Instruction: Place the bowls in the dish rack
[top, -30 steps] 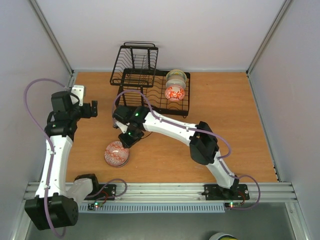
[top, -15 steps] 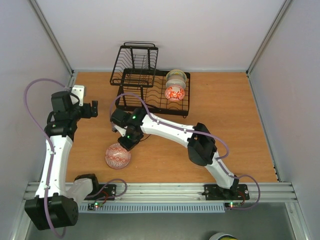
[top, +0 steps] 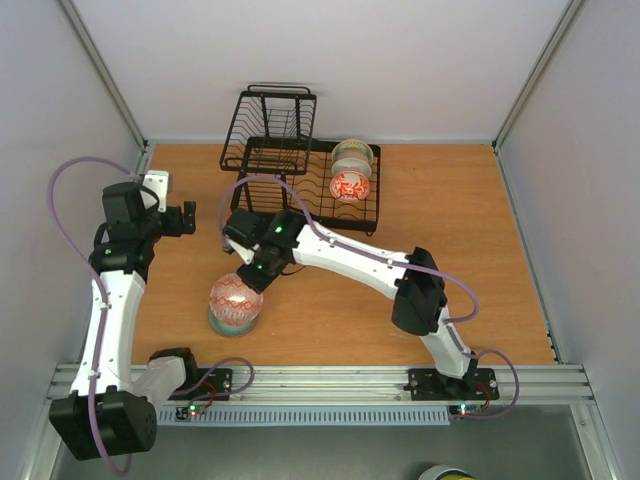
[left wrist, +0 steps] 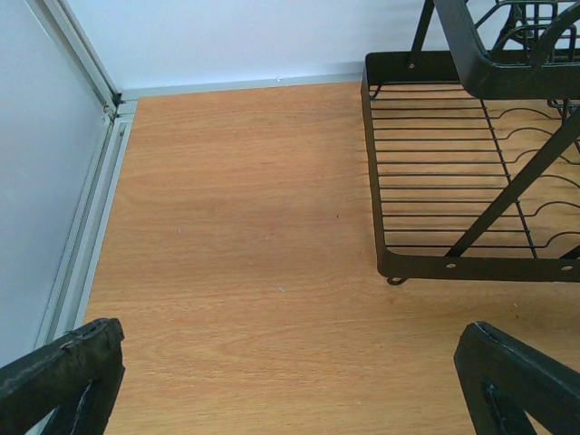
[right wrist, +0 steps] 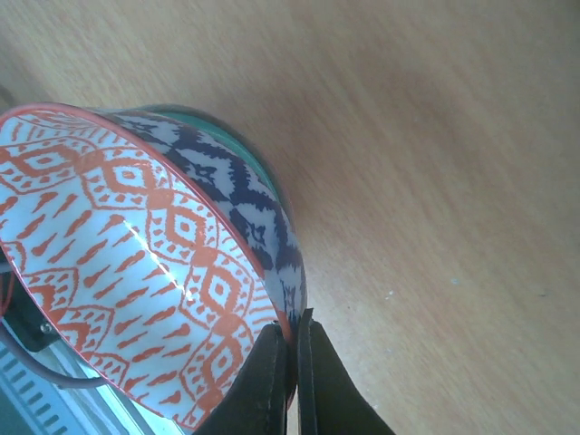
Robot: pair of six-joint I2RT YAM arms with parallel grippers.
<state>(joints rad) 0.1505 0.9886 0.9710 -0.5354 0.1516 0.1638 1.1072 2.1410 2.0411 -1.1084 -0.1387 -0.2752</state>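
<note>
The wooden surface point(top: 480, 250) was occupied at its far side by the dish rack point(top: 300, 175), in which the cream bowl point(top: 352, 154) and the pink-red bowl point(top: 350, 186) were stood on edge. The left claw point(top: 186, 218) was held wide apart, idle, left of the rack. The right claw point(right wrist: 292, 331) was clenched on the rim of the red-and-white bowl point(right wrist: 118, 272), tilted over the mint green bowl point(top: 232, 324) near the front. The pickup was judged in hand; a lift clear of the green bowl and a carry to a free slot would be called for next
</note>
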